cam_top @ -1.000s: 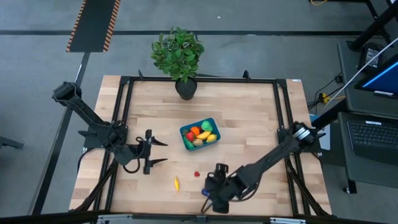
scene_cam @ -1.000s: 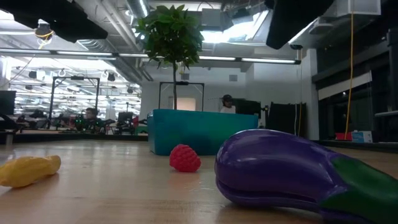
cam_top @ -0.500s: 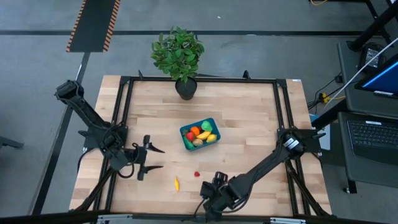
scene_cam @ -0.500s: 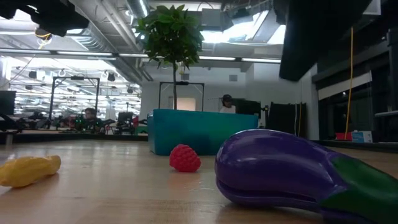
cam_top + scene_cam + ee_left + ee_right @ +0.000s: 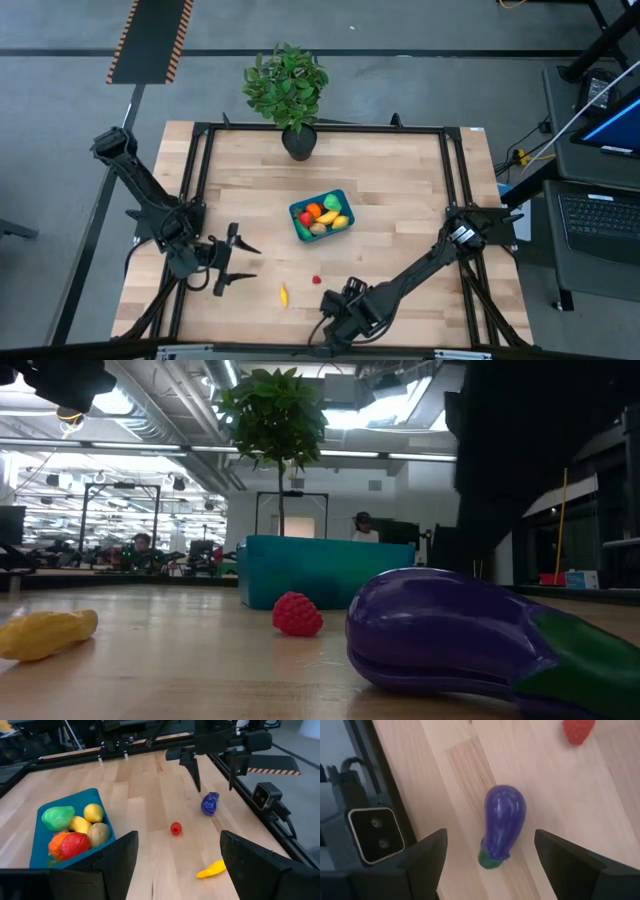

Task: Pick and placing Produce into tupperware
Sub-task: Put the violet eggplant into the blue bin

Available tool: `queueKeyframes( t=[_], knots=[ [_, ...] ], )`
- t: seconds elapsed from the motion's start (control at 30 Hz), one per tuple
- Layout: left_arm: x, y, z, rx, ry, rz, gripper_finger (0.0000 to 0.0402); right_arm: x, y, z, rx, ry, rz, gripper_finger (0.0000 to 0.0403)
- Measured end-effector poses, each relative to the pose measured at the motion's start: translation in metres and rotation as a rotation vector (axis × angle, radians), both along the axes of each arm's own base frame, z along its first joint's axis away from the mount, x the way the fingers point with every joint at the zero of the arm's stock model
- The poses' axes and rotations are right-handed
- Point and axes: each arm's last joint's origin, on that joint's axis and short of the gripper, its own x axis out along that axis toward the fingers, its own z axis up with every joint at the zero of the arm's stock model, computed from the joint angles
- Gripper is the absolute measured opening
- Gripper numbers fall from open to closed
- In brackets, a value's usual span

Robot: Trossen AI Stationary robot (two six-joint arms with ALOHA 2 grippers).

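Observation:
The teal tupperware stands mid-table and holds several toy fruits. On the bare wood near the front edge lie a purple eggplant, a red berry and a yellow piece. My right gripper hangs open above the eggplant, pointing steeply down, one finger to each side and clear of it. In the high view this gripper covers the eggplant. My left gripper is open over the table's left part and holds nothing.
A potted plant stands at the table's far edge. The black frame rail and the small low camera sit right beside the eggplant at the table's near edge. Bare wood lies between the tupperware and the loose pieces.
My right gripper has sunk toward the eggplant, shifted a little toward the near edge, and rolled about its own axis, staying open. My left gripper has swung toward the table's near left, still open. No produce has moved.

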Motion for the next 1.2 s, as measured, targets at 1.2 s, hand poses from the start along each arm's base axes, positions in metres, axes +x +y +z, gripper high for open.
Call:
queueKeyframes(
  t=[1.2],
  knots=[
    [-0.001, -0.001, 0.000, 0.000, 0.000, -0.006, 0.0271, 0.003, -0.020, -0.049, 0.028, -0.072, -0.040, 0.0301]
  ],
)
